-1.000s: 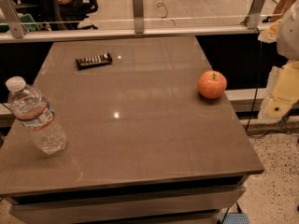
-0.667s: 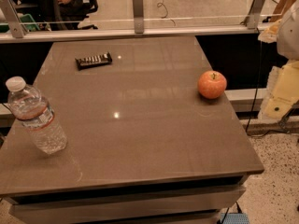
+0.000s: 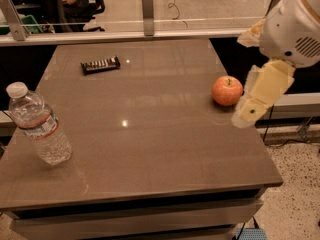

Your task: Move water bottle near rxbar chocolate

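Beside the apple [image 3: 227, 90], right of the table [image 3: 150, 154] — the hand [image 3: 245, 115] slants down.

The brown table [image 3: 150, 149] carries the bottle [image 3: 37, 126] standing at its near left edge, the bar [image 3: 100, 64] lying flat far left, and an apple [image 3: 227, 90] near the right edge; the gripper [image 3: 248, 113] hangs just right of the apple

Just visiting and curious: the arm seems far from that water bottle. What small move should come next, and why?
Probably swing the claw leftward over the table toward the water bottle. The claw hangs by the right edge beside the apple, while the bottle stands untouched front left, far from the rxbar chocolate at the back.
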`<state>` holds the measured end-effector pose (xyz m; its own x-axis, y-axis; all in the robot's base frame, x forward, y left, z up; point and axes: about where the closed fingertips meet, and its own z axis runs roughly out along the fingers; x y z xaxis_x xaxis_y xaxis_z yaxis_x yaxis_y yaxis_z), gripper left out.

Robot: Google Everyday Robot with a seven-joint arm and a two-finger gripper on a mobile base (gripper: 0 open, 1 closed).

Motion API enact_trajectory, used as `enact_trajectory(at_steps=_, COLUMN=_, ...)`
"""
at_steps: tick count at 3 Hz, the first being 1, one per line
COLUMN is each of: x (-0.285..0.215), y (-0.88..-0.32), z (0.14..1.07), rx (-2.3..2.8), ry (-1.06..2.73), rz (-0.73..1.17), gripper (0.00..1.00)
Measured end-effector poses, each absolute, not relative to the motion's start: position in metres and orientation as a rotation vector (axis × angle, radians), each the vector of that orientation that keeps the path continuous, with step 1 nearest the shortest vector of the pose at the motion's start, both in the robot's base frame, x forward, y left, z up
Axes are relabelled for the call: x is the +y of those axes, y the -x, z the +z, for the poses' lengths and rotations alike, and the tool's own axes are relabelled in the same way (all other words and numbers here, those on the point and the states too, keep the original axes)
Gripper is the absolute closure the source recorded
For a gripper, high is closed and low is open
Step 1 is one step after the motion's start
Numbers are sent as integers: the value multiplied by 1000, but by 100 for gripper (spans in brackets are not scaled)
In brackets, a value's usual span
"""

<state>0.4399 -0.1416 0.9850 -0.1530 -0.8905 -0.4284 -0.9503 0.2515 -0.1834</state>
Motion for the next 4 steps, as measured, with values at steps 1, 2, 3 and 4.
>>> enact_trajectory(at_steps=1, x=-70, y=-426, z=988, rx=1950, ry=1656, rz=373, gripper=0)
enact_trajectory(at_steps=2, x=-1, y=-404, z=981, rx=1815, ry=1653, rz=534, gripper=0)
enact_trajectory(at_steps=3, x=68, y=-378, z=965, rx=1686, ry=1636, rz=688, gripper=0)
enact_trajectory(at_steps=4, x=68, y=-377, z=966, rx=1686, ry=1638, rz=684, gripper=0)
